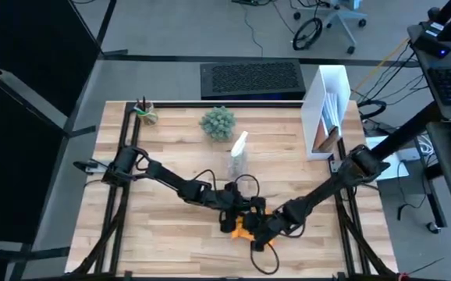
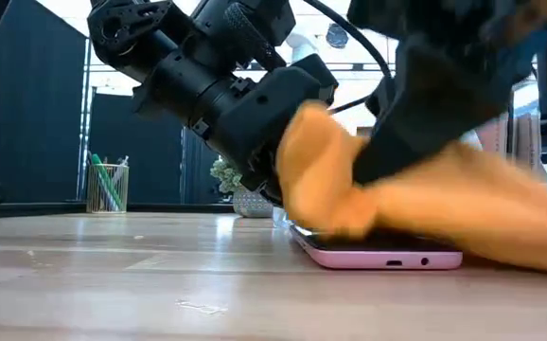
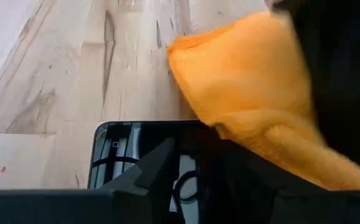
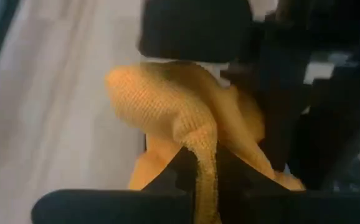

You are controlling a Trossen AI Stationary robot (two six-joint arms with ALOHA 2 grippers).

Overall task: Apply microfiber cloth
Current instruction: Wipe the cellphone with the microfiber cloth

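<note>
Orange cloth (image 2: 415, 204) lies bunched over the phone (image 2: 378, 254) at the table's front middle, right gripper (image 4: 202, 163) pinching a fold; left gripper's (image 1: 232, 209) fingers unclear. Dragging hard could shove the phone

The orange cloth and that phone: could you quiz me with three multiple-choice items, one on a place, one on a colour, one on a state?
1. Where does the microfiber cloth lie?
A. in the pen cup
B. on the phone
C. on the floor

2. What colour is the phone edge in the low view?
A. pink
B. green
C. blue

3. What is the right pincer doing?
A. hanging open above the plant
B. gripping the spray bottle
C. shut on the cloth

Answers: 1 B, the cloth drapes over the phone on the table. 2 A, its side shows pale pink. 3 C, the right wrist view shows cloth pinched between its fingers; the left pincer is beside it.
</note>
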